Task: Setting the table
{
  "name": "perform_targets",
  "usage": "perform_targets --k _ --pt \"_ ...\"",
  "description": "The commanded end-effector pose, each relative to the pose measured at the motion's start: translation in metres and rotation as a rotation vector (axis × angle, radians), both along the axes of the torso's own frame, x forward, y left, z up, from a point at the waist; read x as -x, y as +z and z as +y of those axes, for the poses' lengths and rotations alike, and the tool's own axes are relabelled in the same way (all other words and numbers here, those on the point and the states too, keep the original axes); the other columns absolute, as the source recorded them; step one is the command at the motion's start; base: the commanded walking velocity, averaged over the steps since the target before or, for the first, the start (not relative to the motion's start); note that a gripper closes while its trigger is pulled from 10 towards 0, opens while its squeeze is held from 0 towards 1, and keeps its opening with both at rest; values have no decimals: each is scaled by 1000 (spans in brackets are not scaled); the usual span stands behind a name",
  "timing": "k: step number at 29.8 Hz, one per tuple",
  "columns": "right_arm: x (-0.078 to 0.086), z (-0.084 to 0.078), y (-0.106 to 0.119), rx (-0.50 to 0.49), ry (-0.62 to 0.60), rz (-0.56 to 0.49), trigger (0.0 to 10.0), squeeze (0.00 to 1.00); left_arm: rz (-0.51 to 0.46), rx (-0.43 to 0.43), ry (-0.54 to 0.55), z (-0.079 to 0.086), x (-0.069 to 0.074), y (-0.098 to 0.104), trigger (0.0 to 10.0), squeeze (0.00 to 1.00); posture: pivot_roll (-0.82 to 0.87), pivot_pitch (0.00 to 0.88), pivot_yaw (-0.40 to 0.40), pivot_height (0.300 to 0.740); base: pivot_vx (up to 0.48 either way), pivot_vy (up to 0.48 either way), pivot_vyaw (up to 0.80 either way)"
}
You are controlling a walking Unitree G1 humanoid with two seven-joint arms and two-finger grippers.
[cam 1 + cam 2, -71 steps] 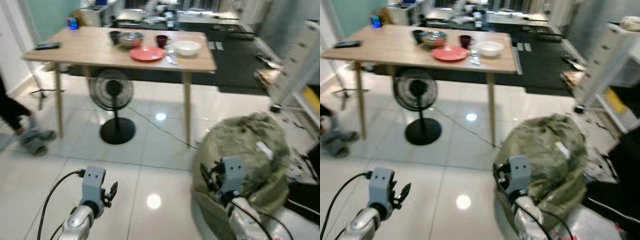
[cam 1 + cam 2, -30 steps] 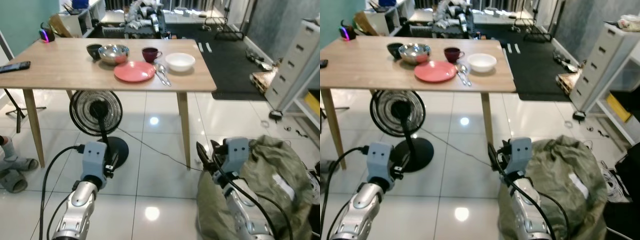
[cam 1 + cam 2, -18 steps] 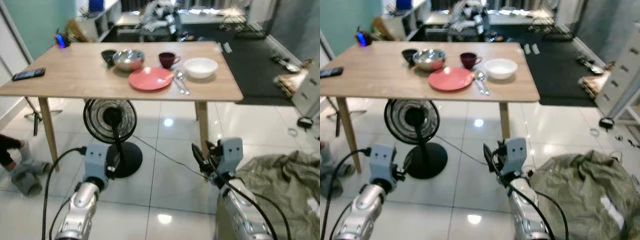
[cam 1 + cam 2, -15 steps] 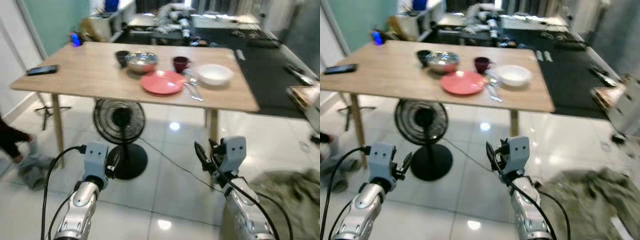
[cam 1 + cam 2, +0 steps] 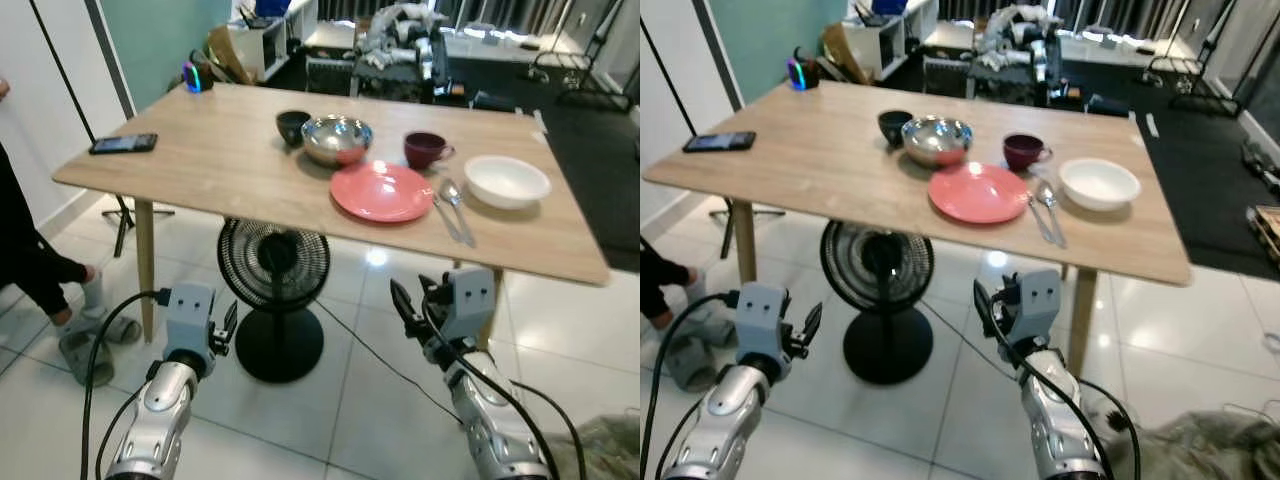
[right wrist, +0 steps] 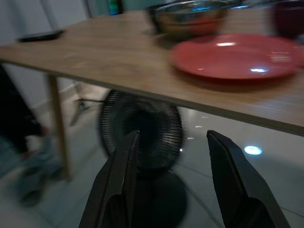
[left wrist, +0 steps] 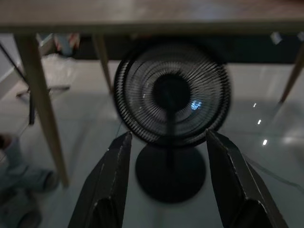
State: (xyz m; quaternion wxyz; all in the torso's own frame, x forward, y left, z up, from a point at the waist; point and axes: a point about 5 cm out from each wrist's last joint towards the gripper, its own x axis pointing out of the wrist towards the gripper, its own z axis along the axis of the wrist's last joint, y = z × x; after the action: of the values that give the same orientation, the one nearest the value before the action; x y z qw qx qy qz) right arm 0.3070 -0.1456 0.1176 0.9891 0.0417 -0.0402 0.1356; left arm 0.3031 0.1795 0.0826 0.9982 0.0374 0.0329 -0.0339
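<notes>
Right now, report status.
Left claw and right claw open, empty, below table edge. Red plate, bowls, cup on top, untouched. Fan stands underneath.

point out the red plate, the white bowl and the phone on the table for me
red plate (image 5: 381,192): left eye view, on the plate's flat middle.
white bowl (image 5: 507,181): left eye view, on the bowl's inside.
phone (image 5: 122,144): left eye view, on the middle of its dark face, near the table's left end.

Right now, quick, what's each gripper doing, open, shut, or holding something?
Left gripper: open, holding nothing, below table height facing the black fan.
Right gripper: open, holding nothing, near the table edge by the red plate.
</notes>
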Motion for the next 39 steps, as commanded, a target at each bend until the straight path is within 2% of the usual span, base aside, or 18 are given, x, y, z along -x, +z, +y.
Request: perform_targets --k 1,7,10,12,13,19,35,39 --pt "1 -6 -3 3 -19 15 10000 0 13 9 1 -1 1 -2 10000 0 -39 0 81 740 461 0 0" --pt "-5 -10 15 -11 -42 -42 10000 0 -66 6 0 1 -5 21 10000 0 -35 0 80 740 461 0 0" --pt "-10 -13 37 -27 -58 -110 10000 0 -139 -7 -27 2 -10 44 10000 0 -32 0 82 740 461 0 0" --pt "-12 -13 42 -31 -62 -127 10000 0 -156 -12 -37 2 -11 50 10000 0 -32 0 82 740 461 0 0" --pt "-15 -14 59 -40 -73 -179 10000 0 -194 4 -53 3 -15 66 10000 0 -29 0 82 740 461 0 0" --pt "-18 -15 74 -51 -93 -217 10000 0 -238 35 -71 2 -22 87 10000 0 -28 0 82 740 464 0 0" --pt "-16 -23 71 -67 -138 -185 10000 0 -228 48 -132 -7 -22 96 10000 0 -33 0 83 740 467 0 0" --pt "-17 -24 71 -66 -142 -186 10000 0 -212 49 -145 -8 -23 96 10000 0 -34 0 84 740 62 0 0"
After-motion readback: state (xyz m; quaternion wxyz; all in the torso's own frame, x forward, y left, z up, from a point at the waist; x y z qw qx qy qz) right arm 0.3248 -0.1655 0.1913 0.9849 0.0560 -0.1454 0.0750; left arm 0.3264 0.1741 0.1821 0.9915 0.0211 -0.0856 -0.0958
